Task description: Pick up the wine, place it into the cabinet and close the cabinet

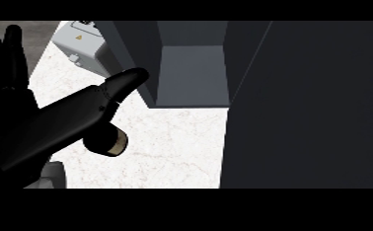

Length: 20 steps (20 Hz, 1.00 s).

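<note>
The left hand [13, 62] rests at the left edge, fingers straight up. Close to the camera, the left hand's thumb stretches from the lower left towards the cabinet, the tip reaching its left wall. A short dark cylinder with a tan rim, the end of the wine bottle [111, 143], sticks out beneath this hand. The hand hides the rest of the bottle. The open dark cabinet [193, 72] shows a bare grey shelf. Its door [299, 106] stands wide open, filling the right side.
A white speckled counter [175, 146] lies below. At the back left stands a pale grey box-shaped appliance [82, 47]. The open door blocks everything to the right of the cabinet opening.
</note>
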{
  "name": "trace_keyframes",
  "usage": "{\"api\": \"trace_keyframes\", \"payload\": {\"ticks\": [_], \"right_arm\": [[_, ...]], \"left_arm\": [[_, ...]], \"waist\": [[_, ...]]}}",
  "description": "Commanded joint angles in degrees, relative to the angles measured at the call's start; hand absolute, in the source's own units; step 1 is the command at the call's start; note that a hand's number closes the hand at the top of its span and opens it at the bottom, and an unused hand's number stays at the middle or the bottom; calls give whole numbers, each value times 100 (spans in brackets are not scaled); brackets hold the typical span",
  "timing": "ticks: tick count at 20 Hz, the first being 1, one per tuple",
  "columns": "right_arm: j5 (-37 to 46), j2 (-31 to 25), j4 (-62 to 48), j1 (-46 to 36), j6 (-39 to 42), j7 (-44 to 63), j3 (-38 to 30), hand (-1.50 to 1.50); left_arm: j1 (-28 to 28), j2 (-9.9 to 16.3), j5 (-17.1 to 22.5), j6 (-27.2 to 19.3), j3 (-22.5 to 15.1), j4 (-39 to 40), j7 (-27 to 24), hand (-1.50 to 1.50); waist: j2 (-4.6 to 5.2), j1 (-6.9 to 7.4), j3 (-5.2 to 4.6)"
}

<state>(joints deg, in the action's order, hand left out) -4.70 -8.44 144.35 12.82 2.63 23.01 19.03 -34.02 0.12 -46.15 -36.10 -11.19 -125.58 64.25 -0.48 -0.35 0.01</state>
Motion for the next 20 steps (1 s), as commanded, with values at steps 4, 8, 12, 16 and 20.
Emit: {"api": "trace_keyframes", "payload": {"ticks": [4,8,12,16,20], "right_arm": [[-91,-188,1458,263,-75,657,162,-150],[231,-15,1300,-85,-413,917,455,-150],[-72,-207,1398,-22,-277,770,213,-150],[-294,-379,1512,361,-152,504,68,-150],[-9,-176,1193,-424,-461,844,168,-150]], "left_arm": [[111,337,232,662,722,-461,552,-150],[754,221,132,772,456,-879,519,-150],[1415,404,662,718,753,-1149,33,-150],[1451,435,635,836,1082,-1195,222,-150],[1946,389,1308,616,1197,-970,-468,-150]], "waist": [[-4,-19,-4],[5,20,-7],[18,11,-10],[-5,-37,2],[31,12,-16]]}}
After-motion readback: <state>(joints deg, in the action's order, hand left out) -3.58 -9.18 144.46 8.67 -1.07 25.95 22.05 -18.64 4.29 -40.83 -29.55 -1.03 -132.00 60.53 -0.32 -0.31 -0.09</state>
